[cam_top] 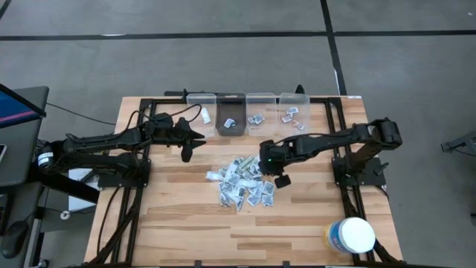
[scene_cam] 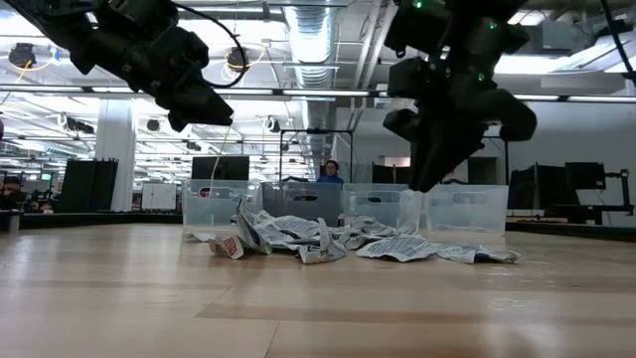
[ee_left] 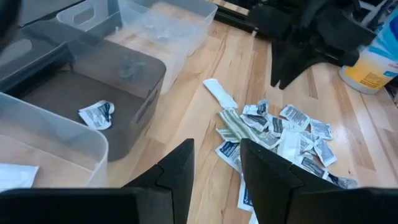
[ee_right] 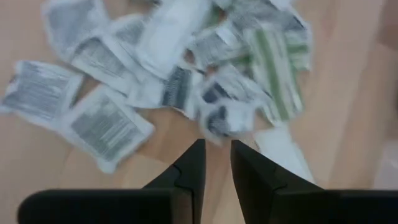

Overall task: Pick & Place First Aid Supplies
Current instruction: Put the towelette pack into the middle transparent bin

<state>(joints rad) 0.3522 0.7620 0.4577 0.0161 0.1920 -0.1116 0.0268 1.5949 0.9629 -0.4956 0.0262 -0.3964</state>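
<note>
The first aid supplies [cam_top: 242, 182] are lying heaped at the centre of the bench [cam_top: 178, 223], below the clear bins [cam_top: 245, 112]. The right hand [cam_top: 272, 176] is hovering at the heap's right edge, fingers slightly parted, grasping nothing, while the left hand [cam_top: 188, 149] is waiting released at centre-left

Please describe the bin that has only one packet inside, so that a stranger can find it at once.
Look at the row of bins along the table's far edge. The dark bin, second from the left, holds one crumpled packet. Its neighbours are all clear plastic; it alone is smoky grey.
</note>
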